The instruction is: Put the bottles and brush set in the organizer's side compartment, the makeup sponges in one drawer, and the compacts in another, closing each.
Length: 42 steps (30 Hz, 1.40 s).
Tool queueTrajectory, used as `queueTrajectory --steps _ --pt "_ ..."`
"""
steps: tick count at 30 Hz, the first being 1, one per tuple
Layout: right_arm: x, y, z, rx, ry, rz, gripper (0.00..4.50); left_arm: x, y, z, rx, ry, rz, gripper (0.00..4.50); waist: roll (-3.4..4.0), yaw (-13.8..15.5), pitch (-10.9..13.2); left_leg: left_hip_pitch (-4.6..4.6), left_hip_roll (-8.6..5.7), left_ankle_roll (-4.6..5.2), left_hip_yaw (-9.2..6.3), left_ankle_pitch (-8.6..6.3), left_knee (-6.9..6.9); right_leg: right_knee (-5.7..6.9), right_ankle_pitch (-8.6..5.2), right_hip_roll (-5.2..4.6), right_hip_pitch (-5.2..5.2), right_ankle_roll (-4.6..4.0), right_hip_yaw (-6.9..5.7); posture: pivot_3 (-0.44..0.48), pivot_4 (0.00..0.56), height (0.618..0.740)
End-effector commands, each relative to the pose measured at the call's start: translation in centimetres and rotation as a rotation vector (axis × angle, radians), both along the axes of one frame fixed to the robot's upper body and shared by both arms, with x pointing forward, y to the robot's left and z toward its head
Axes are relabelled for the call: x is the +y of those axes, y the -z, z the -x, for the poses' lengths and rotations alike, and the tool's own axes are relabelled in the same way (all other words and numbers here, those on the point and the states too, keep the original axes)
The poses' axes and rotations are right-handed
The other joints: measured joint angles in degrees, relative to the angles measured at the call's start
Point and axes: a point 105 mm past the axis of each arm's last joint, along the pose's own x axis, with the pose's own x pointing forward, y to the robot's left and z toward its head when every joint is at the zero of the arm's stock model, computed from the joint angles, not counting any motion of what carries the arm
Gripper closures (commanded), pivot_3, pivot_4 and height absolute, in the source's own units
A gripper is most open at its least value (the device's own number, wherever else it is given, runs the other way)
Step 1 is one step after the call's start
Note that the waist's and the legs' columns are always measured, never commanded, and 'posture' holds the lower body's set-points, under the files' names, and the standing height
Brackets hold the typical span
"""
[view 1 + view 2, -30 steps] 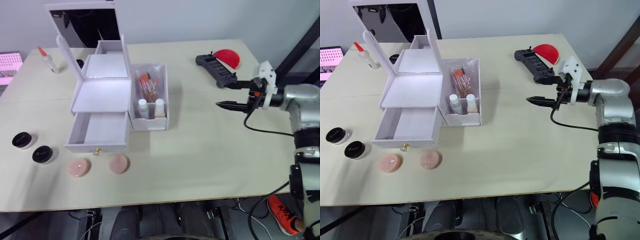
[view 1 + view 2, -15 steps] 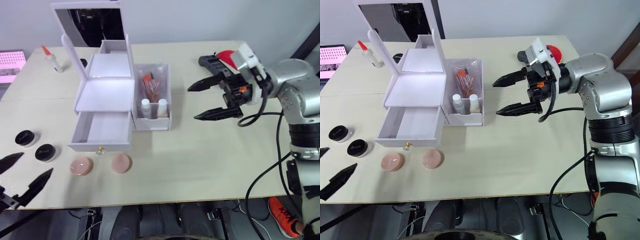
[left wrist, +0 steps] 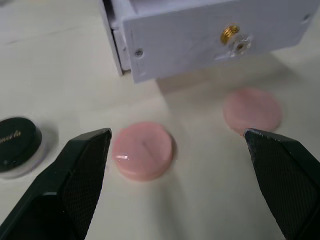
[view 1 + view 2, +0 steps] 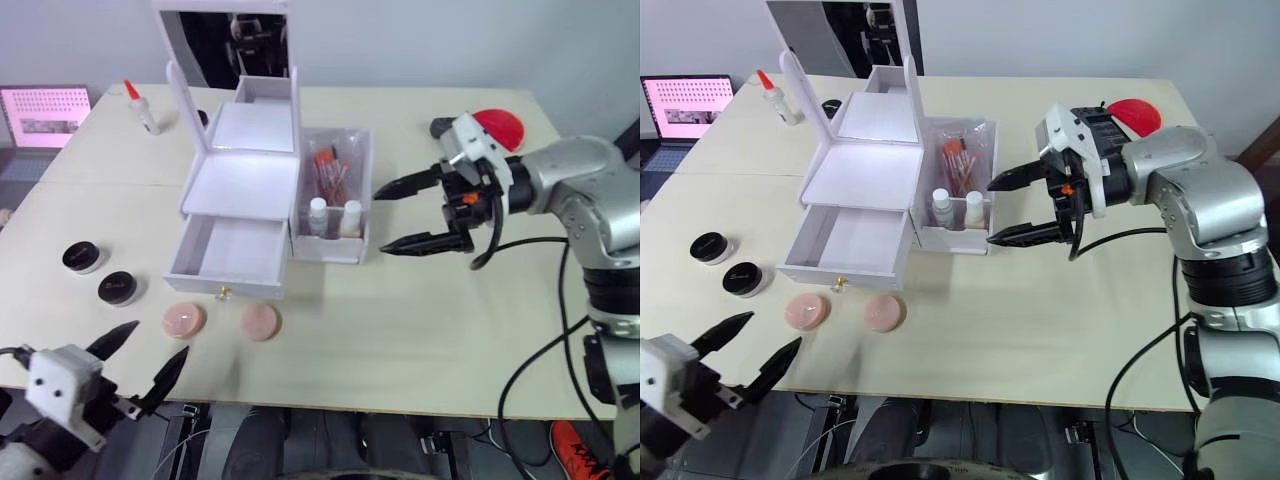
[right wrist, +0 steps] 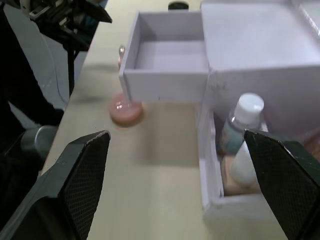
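The white organizer (image 4: 240, 185) stands with its lid up and its lower drawer (image 4: 232, 255) pulled open and empty. Its side compartment (image 4: 333, 200) holds two bottles (image 4: 317, 215) and the brush set (image 4: 328, 172). Two pink makeup sponges (image 4: 184, 320) (image 4: 260, 321) lie in front of the drawer. Two black compacts (image 4: 81, 257) (image 4: 117, 288) sit to the left of them. My left gripper (image 4: 160, 338) is open at the table's front edge, just short of the left sponge (image 3: 144, 150). My right gripper (image 4: 380, 221) is open, just right of the side compartment, holding nothing.
A small glue bottle (image 4: 140, 107) and a pink-lit screen (image 4: 45, 107) are at the back left. A red dome (image 4: 498, 125) and a black device (image 4: 445, 127) lie behind my right gripper. A mirror (image 4: 225, 40) stands behind the organizer.
The camera has shifted. My left gripper has come in from the left edge toward the sponges. My right gripper has drawn closer to the side compartment, still open.
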Motion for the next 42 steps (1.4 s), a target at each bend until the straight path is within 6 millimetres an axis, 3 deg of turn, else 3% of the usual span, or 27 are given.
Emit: queueTrajectory --steps 1,7,11,17,21,34,42 --pt "0.0 -1.5 1.0 -0.045 -0.010 -0.020 0.00 -0.4 0.3 -0.4 -0.035 -0.020 -0.007 0.04 -0.01 0.01 -0.01 -0.05 0.00 0.00 0.03 0.00 0.02 -0.03 0.00 -0.01 -0.02 0.01 0.01 0.000 0.150 0.740" --pt "-0.4 -1.2 1.8 -0.036 -0.016 0.007 0.00 -1.5 1.7 -1.2 -0.031 -0.034 0.038 0.04 -0.05 0.04 -0.01 -0.13 -0.01 -0.02 0.11 -0.01 0.05 -0.13 0.01 -0.03 -0.03 0.02 0.04 0.000 0.150 0.740" --pt "-0.5 -1.5 1.9 -0.045 0.001 -0.002 0.00 -3.2 3.0 -2.9 -0.026 -0.002 0.048 0.04 -0.03 0.11 -0.01 -0.12 -0.01 -0.01 0.11 -0.01 0.07 -0.08 0.03 -0.02 -0.04 0.05 0.04 0.000 0.150 0.740" --pt "-0.9 -1.6 1.5 -0.078 0.032 0.005 0.00 -5.7 2.4 -3.8 -0.058 0.112 0.085 0.04 -0.04 -0.09 -0.02 -0.12 -0.01 -0.01 0.12 -0.01 0.10 -0.08 0.07 -0.02 -0.03 0.10 0.05 0.000 0.150 0.740" --pt "-0.9 -1.8 1.5 -0.077 0.035 -0.008 0.00 -7.2 3.4 -4.6 -0.019 0.182 0.048 0.04 -0.03 0.12 -0.02 -0.10 0.00 -0.01 0.12 -0.01 0.05 -0.05 0.07 -0.01 -0.07 0.11 0.05 0.000 0.150 0.740" --pt "-0.4 -2.0 1.8 -0.083 0.022 -0.030 0.00 -8.2 5.0 -5.1 0.025 0.272 -0.005 0.04 -0.03 0.00 -0.02 -0.08 -0.01 0.00 0.13 0.00 0.10 -0.04 0.10 -0.01 -0.02 0.15 0.08 0.000 0.150 0.740" --pt "-0.1 -1.1 2.4 -0.051 -0.002 -0.007 0.00 -8.3 4.7 -5.9 -0.011 0.265 -0.034 0.04 -0.03 0.08 -0.02 -0.06 -0.01 0.00 0.14 0.00 0.10 -0.03 0.10 -0.01 -0.02 0.16 0.09 0.000 0.150 0.740"
